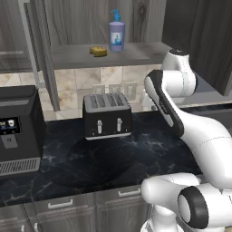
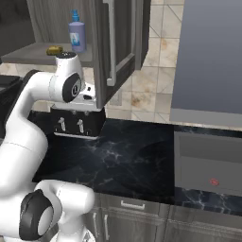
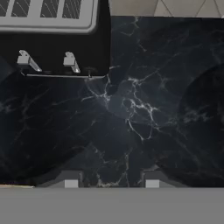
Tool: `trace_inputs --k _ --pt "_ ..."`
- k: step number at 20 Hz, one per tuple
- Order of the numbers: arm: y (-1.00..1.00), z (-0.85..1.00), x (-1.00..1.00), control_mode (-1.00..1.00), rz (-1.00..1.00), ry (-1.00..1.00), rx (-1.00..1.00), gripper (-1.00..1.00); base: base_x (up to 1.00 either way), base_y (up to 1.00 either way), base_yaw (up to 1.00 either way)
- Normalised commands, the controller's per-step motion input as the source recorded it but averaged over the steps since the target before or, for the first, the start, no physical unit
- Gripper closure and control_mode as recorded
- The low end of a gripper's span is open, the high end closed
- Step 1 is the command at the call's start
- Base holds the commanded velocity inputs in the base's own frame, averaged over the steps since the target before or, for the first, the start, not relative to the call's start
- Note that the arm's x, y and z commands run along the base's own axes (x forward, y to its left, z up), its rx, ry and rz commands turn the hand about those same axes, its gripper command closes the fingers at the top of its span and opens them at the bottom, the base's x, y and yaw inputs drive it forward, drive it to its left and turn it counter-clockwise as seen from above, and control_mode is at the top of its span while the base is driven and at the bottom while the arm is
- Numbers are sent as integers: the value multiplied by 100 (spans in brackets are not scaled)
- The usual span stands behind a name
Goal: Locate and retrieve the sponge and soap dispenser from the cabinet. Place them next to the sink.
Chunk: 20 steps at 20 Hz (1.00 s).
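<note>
Gripper spread wide and holding nothing, fingertips apart over bare black marble countertop, pointed straight down. Toaster just ahead of the tips in the hand view, its levers facing the camera. Sponge and soap dispenser well above the hand, side by side on the shelf of the cabinet, sponge to the left of the bottle, near but not touching. Cabinet door swung open. Arm rising from the base, elbow folded back, forearm reaching up beside the shelf edge, wrist bent down toward the counter right of the toaster. Black coffee machine at far left.
</note>
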Motion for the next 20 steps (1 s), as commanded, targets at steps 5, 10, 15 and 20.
trace_inputs --k 5,10,15,20 --pt "36 0 -3 -100 -8 -2 -1 -100 0 0 0" --pt "52 30 -17 -100 -1 -17 0 -100 0 0 0" --pt "30 57 -1 -100 0 -18 -3 -100 0 0 0" --pt "-3 70 1 -100 2 -23 0 -100 0 0 0"
